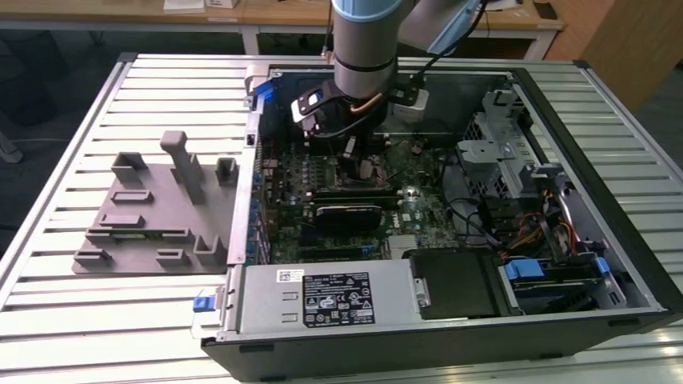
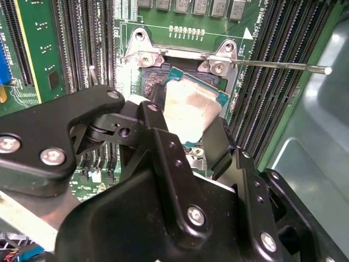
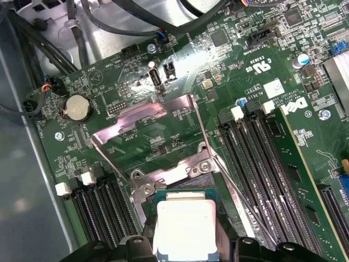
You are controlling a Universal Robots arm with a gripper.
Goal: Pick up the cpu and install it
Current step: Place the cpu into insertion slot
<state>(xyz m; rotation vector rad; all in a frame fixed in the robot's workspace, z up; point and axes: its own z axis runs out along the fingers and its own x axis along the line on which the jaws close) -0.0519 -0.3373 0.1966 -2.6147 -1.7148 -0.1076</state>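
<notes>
Black matte fingers (image 2: 218, 144) clamp square silver-topped cpu (image 2: 188, 108) by edges over steel-framed socket (image 2: 180, 54), green motherboard (image 2: 163, 27)

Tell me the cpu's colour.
The cpu has a silver-grey top and a green edge, clearest in the first wrist view.

I operate in an electronics workshop: an open computer case (image 1: 427, 352) lies on a slatted bench (image 1: 64, 320), grey fixture blocks (image 1: 160, 216) beside it, wooden desks (image 1: 267, 12) behind.

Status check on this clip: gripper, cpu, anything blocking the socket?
Gripper shut on the cpu, low over the socket. Load plate open, lever aside. Nothing seen in the way.
</notes>
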